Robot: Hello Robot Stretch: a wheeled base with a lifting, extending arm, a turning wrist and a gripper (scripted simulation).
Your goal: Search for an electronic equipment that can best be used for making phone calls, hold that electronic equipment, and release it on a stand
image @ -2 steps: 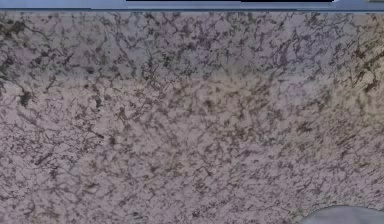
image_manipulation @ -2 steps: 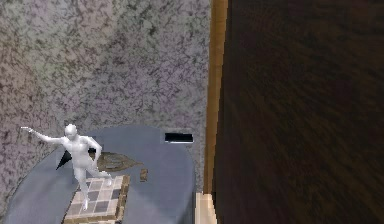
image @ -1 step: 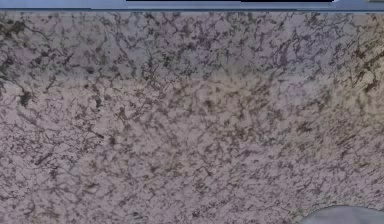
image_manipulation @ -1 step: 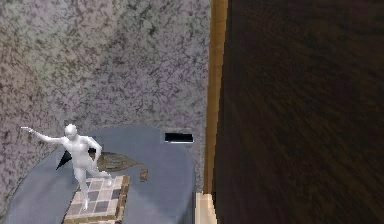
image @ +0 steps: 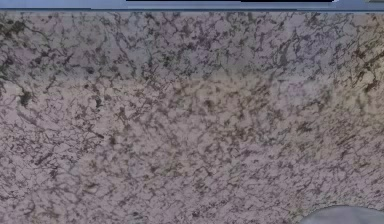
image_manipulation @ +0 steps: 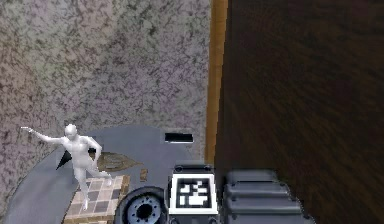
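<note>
The speckled surface (image: 190, 110) stands close ahead and where the phone lies cannot be told, so the search likely calls for a slow base turn toward open room. The pincer (image_manipulation: 146, 208), low near a white statue (image_manipulation: 78, 158), may or may not grasp something: that cannot be told.

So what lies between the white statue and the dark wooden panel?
In the arm side view, a grey curved surface with a small black rectangle on it lies between the white statue and the dark wooden panel.

Arm (image_manipulation: 258, 197) retracted low; claw (image_manipulation: 142, 208) fingers indiscernible
</note>
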